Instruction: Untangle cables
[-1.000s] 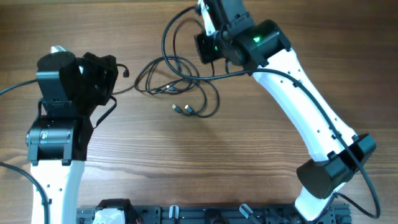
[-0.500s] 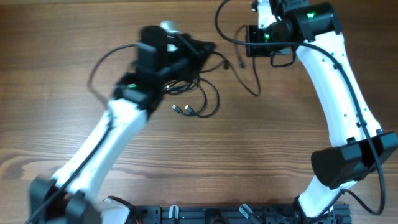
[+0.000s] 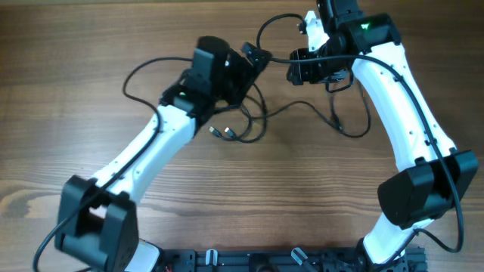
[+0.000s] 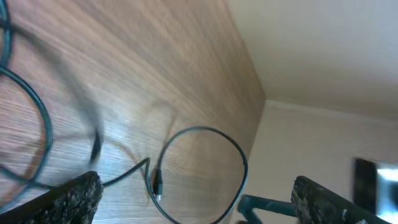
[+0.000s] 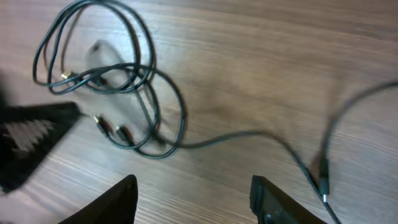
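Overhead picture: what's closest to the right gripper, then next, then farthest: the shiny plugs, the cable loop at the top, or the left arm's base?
From the right gripper:
1. Cable loop, just up-left of it.
2. Shiny plugs, mid-table, lower left.
3. Left arm's base, bottom-left corner.

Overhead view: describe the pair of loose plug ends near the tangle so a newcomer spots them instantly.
Find the left arm, white and slanting up to the right. Past its upper end the cables make a loose loop. The plug ends lie at that loop's lower left: two short bright-tipped stubs side by side amid plain black cord.
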Tool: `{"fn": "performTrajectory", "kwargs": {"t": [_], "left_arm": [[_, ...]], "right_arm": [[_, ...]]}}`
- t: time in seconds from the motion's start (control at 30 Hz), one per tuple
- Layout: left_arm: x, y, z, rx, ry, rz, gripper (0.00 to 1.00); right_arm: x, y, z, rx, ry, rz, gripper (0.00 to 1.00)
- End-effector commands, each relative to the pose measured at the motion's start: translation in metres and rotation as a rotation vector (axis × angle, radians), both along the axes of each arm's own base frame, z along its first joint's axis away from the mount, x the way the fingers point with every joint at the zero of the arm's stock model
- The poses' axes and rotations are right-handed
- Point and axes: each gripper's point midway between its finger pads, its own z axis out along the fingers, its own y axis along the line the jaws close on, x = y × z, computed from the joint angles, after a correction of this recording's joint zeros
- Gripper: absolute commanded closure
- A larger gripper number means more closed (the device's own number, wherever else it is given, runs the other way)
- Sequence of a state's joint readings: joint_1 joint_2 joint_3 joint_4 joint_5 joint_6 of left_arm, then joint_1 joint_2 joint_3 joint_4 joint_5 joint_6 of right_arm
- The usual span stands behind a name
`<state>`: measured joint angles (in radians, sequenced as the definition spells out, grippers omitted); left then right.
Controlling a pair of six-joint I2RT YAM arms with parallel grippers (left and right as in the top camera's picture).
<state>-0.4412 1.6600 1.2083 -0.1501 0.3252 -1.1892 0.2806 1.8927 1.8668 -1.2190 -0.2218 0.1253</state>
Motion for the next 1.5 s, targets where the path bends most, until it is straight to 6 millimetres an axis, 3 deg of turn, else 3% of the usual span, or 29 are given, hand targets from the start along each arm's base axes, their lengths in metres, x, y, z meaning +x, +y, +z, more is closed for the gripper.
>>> {"fn": "performTrajectory", "kwargs": {"t": [0.0,0.2,0.23,0.3,0.33,0.43,0.5,0.57,0.7,0.9,1.0,1.07,1.1,1.2,1.23,1.3,1.33,1.4,1.43,1.47], "left_arm": [[0.002,0.018,0.028,0.066,-0.127,-0.014,0.0],[-0.004,0.029,0.069,0.251,-0.428,-0.168,0.0],[-0.006,0.031,0.073,0.294,-0.467,-0.196,0.0],[-0.006,0.041,0.062,0.351,-0.435,-0.173,0.0],[-0.005,0.051,0.053,0.389,-0.395,-0.147,0.0],[-0.003,0.065,0.045,0.431,-0.36,-0.108,0.0],[-0.002,0.068,0.044,0.434,-0.354,-0.099,0.0],[-0.002,0.068,0.044,0.43,-0.348,-0.096,0.0],[-0.002,0.068,0.043,0.414,-0.332,-0.08,0.0],[-0.003,0.074,0.031,0.454,-0.294,-0.071,0.0],[-0.005,0.081,0.023,0.488,-0.258,-0.058,0.0],[-0.005,0.081,0.023,0.489,-0.259,-0.056,0.0],[-0.005,0.081,0.023,0.489,-0.259,-0.056,0.0],[-0.005,0.081,0.023,0.49,-0.259,-0.056,0.0],[-0.005,0.081,0.023,0.49,-0.258,-0.056,0.0],[-0.005,0.081,0.023,0.49,-0.258,-0.056,0.0],[-0.005,0.081,0.023,0.49,-0.259,-0.056,0.0],[-0.005,0.081,0.023,0.489,-0.26,-0.056,0.0],[-0.004,0.081,0.024,0.486,-0.265,-0.053,0.0],[-0.001,0.082,0.027,0.485,-0.279,-0.04,0.0]], "right_arm": [[-0.008,0.011,-0.019,0.011,0.064,0.054,0.4],[-0.004,-0.003,-0.034,-0.086,0.056,0.079,0.4],[-0.001,-0.004,-0.04,-0.093,0.052,0.08,0.36],[-0.003,-0.005,-0.059,-0.083,0.108,-0.011,0.35],[-0.006,-0.008,-0.073,-0.088,0.147,-0.077,0.29],[-0.005,-0.016,-0.108,-0.085,0.2,-0.332,0.0],[-0.002,-0.015,-0.122,-0.033,0.227,-0.533,0.0],[0.005,-0.013,-0.126,0.007,0.216,-0.623,0.0],[0.005,-0.018,-0.137,0.028,0.239,-0.811,0.21],[0.0,-0.028,-0.168,0.038,0.236,-0.879,0.29],[0.015,-0.052,-0.171,0.015,0.166,-0.911,0.33],[0.023,-0.073,-0.169,-0.059,0.097,-0.824,0.36],[0.025,-0.076,-0.169,-0.069,0.085,-0.786,0.44],[0.025,-0.071,-0.169,-0.073,0.08,-0.726,0.51],[0.024,-0.07,-0.171,-0.072,0.083,-0.723,0.58],[0.023,-0.075,-0.173,-0.104,0.066,-0.705,0.82],[0.025,-0.077,-0.172,-0.128,0.046,-0.662,0.96],[0.03,-0.076,-0.165,-0.168,0.002,-0.501,0.96],[0.033,-0.075,-0.15,-0.177,-0.028,-0.439,0.96],[0.04,-0.073,-0.115,-0.169,-0.091,-0.396,0.96]]}}
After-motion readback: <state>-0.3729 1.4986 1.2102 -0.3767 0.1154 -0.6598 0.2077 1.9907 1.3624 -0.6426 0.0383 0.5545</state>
